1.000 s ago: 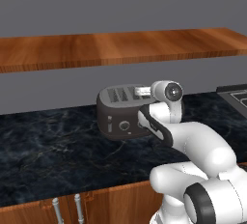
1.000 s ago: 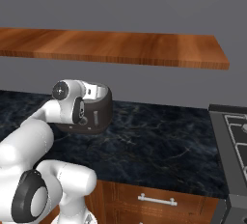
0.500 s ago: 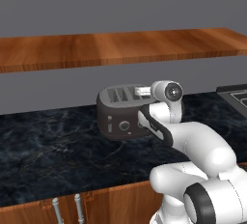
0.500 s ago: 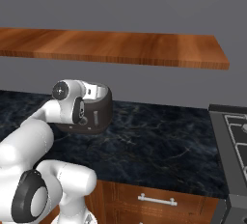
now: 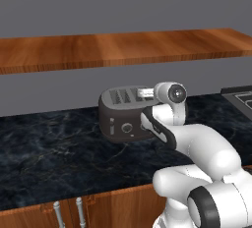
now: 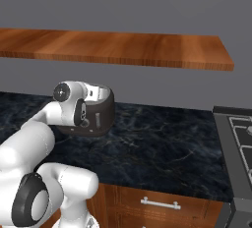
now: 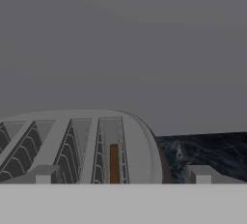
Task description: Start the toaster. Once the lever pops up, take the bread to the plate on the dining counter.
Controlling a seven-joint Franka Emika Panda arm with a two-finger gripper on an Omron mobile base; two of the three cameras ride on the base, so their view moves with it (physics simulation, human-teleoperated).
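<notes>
Grey toaster point(image 7: 77, 146) w/ bread point(image 7: 114, 164) in rightmost slot; tool point(image 7: 120, 175) open above.

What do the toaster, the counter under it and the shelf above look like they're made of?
Toaster: dark grey, matte, rounded shell, likely plastic or painted metal.
Counter: polished black marble, going by its pale veins.
Shelf: reddish wood with visible grain, smooth and seemingly varnished.

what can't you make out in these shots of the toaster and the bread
- Dark grey rounded toaster: in the left base view the white arm covers the right part of its front.
- Thin brown bread slice: hand view, its lower part sits hidden in the slot.
- Toaster's left slots: cut off by the hand view's left edge.
- Open fingers: just the tips show.
</notes>
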